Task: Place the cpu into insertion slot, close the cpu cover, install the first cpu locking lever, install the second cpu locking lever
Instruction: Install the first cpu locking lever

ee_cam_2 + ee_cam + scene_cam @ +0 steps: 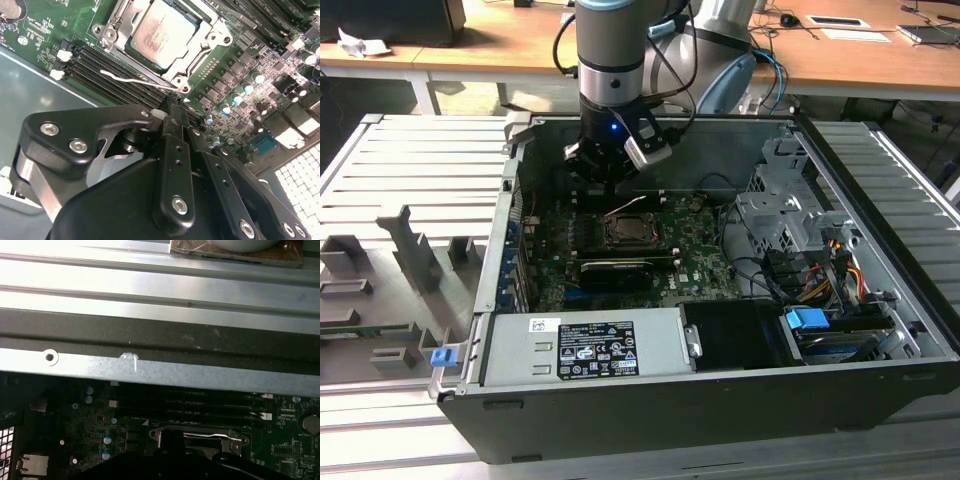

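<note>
wooden desks (520,45) run along the far side of the room, and on my feed a ribbed grey metal table (410,170) carries the open computer case (720,400). starting at the exterior view's left, i see grey fixture blocks (405,250) standing on the table, with a small blue clip (442,356) just beside the case's near left corner. moving right, the power supply (585,345) lies along the near wall of the case, and beyond it sits the green motherboard (620,260). the arm (610,50) comes down over the far part of the board, and the gripper (605,165) hovers above it, just far of the insertion slot (628,232). i cannot tell from these pictures whether its fingers are wide or narrow.

in the second wrist view the cpu (162,31) lies flat in the socket, its silvery-beige top showing through the window of the cpu cover (197,65), which lies down around it. one thin locking lever (127,79) stands loose, away from the frame over the black memory slots (100,65). further right in the exterior view are the drive cage (785,215) and a blue connector (809,322).
</note>
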